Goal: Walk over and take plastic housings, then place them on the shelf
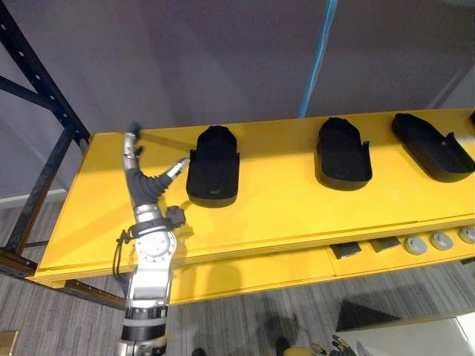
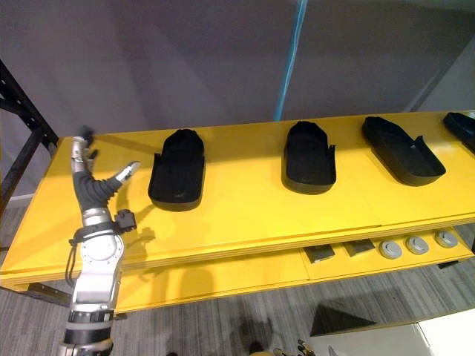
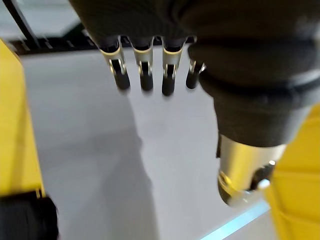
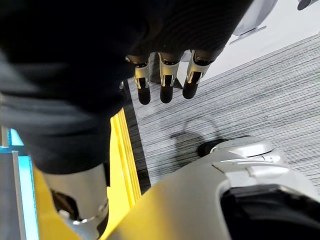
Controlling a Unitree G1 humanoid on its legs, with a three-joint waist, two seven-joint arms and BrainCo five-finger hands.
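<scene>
Several black plastic housings lie in a row on the yellow shelf (image 1: 282, 208): the leftmost housing (image 1: 214, 167), a middle housing (image 1: 343, 154) and a long housing (image 1: 432, 146) further right. My left hand (image 1: 143, 178) stands upright over the shelf just left of the leftmost housing, open, fingers straight, with its thumb tip almost at the housing's edge. In the left wrist view its fingers (image 3: 145, 75) hold nothing. My right hand (image 4: 165, 85) hangs low over the grey floor beside the shelf's yellow edge (image 4: 125, 160), open and empty.
A dark metal rack upright (image 1: 44, 96) rises at the shelf's left end. The lower yellow ledge carries grey round parts (image 1: 441, 240) and small dark blocks (image 1: 346, 251). A grey wall with a blue strip (image 1: 318, 59) backs the shelf. A white surface (image 1: 415, 337) sits lower right.
</scene>
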